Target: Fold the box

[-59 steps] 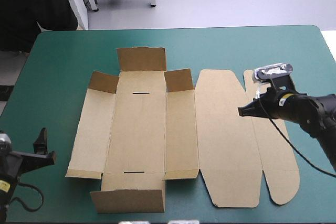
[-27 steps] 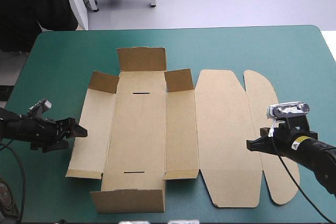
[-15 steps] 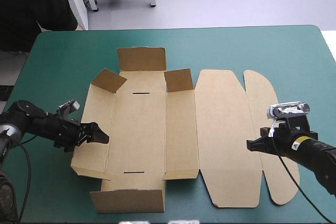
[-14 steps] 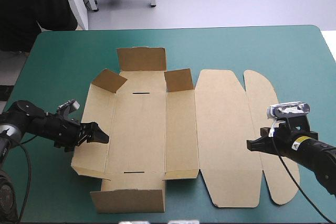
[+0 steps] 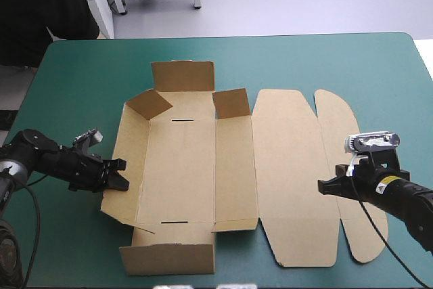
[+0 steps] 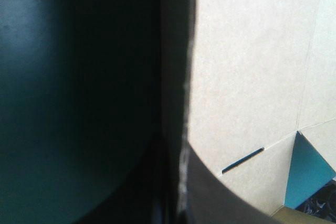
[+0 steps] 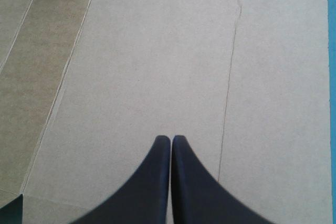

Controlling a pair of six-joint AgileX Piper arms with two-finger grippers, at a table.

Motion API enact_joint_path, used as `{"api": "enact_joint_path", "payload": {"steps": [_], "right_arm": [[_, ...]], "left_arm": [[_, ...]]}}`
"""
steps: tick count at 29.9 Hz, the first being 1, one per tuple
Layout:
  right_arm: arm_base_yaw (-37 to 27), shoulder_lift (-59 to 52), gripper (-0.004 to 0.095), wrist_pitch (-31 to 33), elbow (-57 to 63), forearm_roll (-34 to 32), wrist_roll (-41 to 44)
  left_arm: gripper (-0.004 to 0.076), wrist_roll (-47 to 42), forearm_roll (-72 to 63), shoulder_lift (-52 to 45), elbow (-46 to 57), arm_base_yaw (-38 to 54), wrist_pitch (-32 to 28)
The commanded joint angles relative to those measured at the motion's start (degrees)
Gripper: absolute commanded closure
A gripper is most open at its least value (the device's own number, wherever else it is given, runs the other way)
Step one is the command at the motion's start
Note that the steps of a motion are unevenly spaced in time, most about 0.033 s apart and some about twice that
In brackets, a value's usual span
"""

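Note:
The brown box (image 5: 183,167) lies opened out on the teal-green cover, its lid panels (image 5: 291,174) flat to the right. Its left side wall (image 5: 125,160) is tilted up off the table. My left gripper (image 5: 116,172) is at that wall's outer edge; in the left wrist view the wall's edge (image 6: 185,77) runs straight between the black fingers, and the left gripper (image 6: 178,153) is shut on it. My right gripper (image 5: 322,186) is shut, its fingers one pointed arch (image 7: 171,139) well above the flat lid (image 7: 147,66), holding nothing.
The box's far end flap (image 5: 181,76) and near end flap (image 5: 169,258) stand up, and two small corner tabs (image 5: 230,103) lean inward. Bare teal-green cover (image 5: 325,65) lies beyond the box and along the table's left edge.
My left gripper came in from the table's left edge, reached the left side wall, raised it further and shut on it. The right gripper drew nearer along the lid earlier, then stayed still.

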Motion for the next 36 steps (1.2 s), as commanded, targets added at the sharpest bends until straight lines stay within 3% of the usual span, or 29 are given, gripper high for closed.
{"api": "enact_joint_path", "payload": {"steps": [1,6,9,14,21,32,36], "right_arm": [[-0.31,-0.61,0.0913,-3.38,-1.4,0.32,0.06],[-0.31,-0.61,0.0913,-3.61,-1.4,0.32,0.18],[-0.31,-0.61,0.0913,-3.87,-1.4,0.32,0.32],[-0.31,-0.61,0.0913,-3.87,-1.4,0.32,0.32],[-0.31,-0.61,0.0913,-2.95,-1.4,0.32,0.32],[-0.31,-0.61,0.0913,-2.11,-1.4,0.43,0.56],[-0.31,-0.61,0.0913,-2.11,-1.4,0.55,0.56]], "left_arm": [[0.0734,0.52,-3.12,-1.68,-2.52,-0.28,5.54],[0.0734,-1.38,-2.2,-1.43,-10.61,-0.31,5.54],[0.0734,-4.72,5.55,-0.97,-18.76,-2.15,5.54],[0.0734,-8.93,25.13,1.86,-31.26,-11.37,5.24],[0.0734,-5.06,36.64,8.37,-43.74,-26.42,5.13],[0.0734,2.03,66.66,15.56,-48.8,-43.46,3.44],[0.0734,2.05,71.15,16.18,-48.8,-47.1,-1.71]]}}
